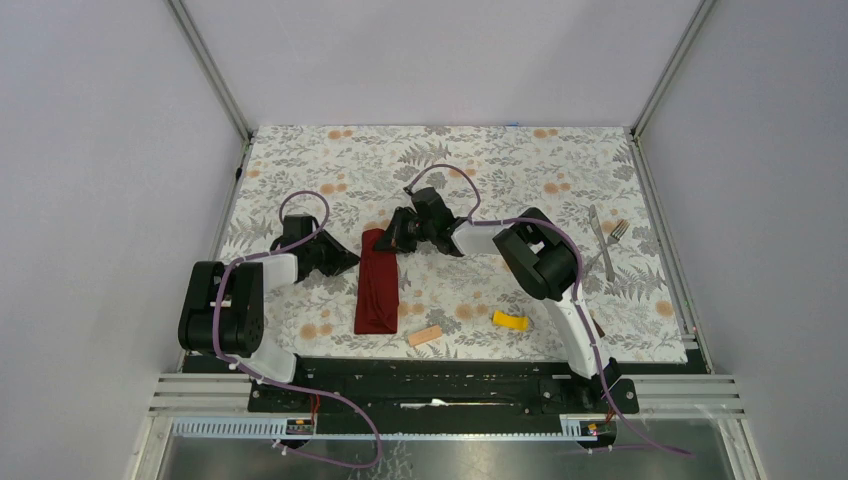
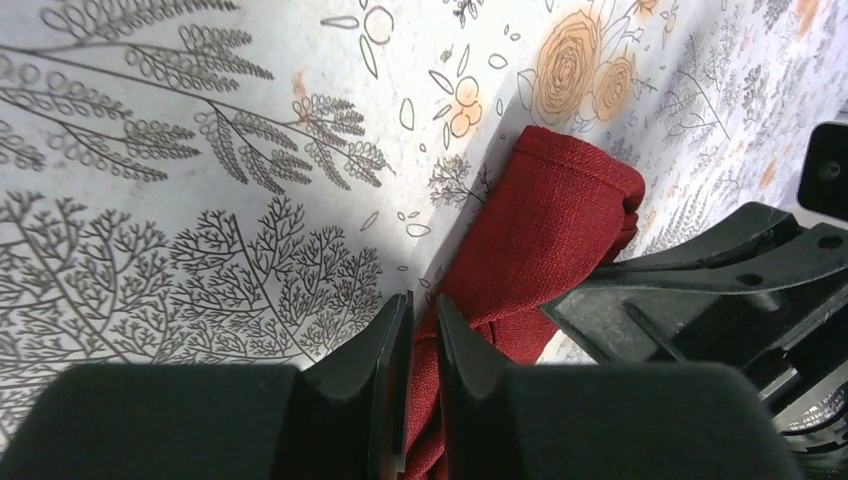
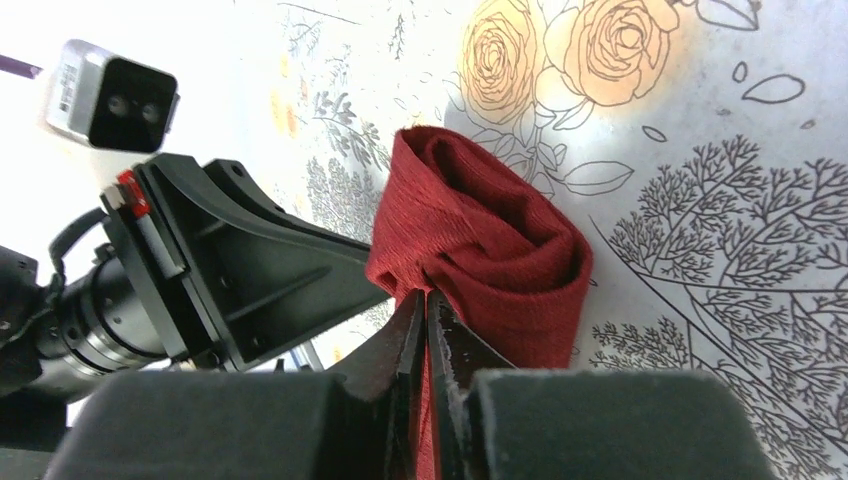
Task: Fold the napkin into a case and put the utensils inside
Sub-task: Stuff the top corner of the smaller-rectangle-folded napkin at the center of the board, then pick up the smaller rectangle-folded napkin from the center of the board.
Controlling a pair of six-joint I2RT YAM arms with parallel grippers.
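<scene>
Overhead: pale grey walls (image 1: 430,60), aluminium corner posts (image 1: 210,70), table under floral fern-and-rose cloth (image 1: 520,165). At left, left gripper (image 1: 345,262) low, jaws narrow, pinching side edge of dark red napkin (image 1: 378,285). It is folded into long strip, centre-left. At strip's far end, right gripper (image 1: 390,238), jaws nearly closed on fold. Near front edge: tan block (image 1: 424,336), yellow block (image 1: 511,321). Far right: knife (image 1: 598,240), fork (image 1: 618,232) side by side, well apart from napkin.
</scene>
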